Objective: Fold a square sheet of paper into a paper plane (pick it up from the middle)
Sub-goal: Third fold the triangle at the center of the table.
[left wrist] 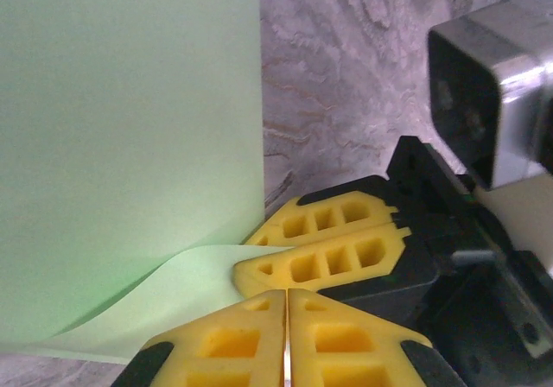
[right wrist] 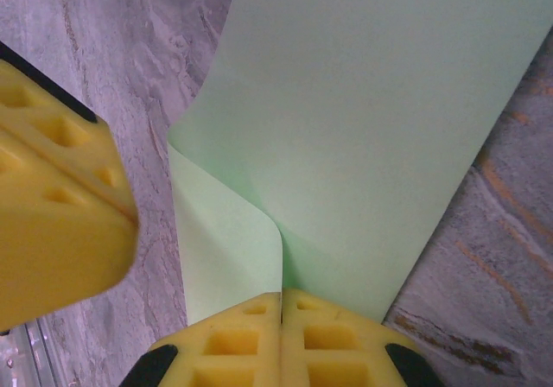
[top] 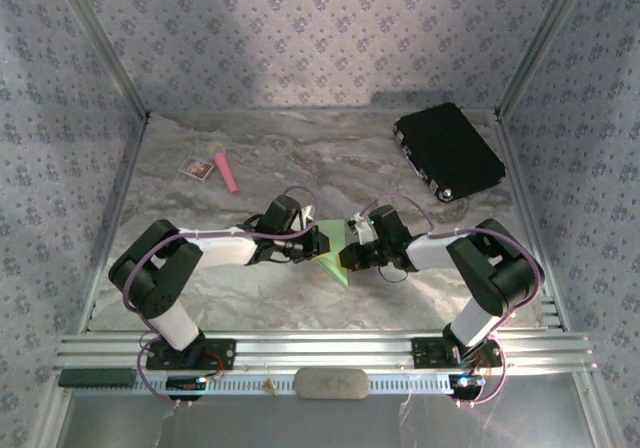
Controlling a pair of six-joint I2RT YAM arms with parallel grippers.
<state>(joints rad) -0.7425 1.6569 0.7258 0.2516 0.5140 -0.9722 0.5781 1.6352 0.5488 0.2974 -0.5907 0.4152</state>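
Where the two arms meet, midway between the left and right edges of the desk (top: pixel 300 158) and nearer its near edge, the square sheet of paper (top: pixel 331 251) is curled over into two layers. The right claw (right wrist: pixel 281 296) is clamped on the fold. The left claw (left wrist: pixel 286 294) is closed beside the sheet's lower edge; whether it pinches paper is unclear.

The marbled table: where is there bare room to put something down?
Free: the far middle, between the pink stick with a yellow tip and the flat black case; the near strip along the silver rails. Crowded: the centre, where left gripper and right gripper are at the lime-green paper sheet.
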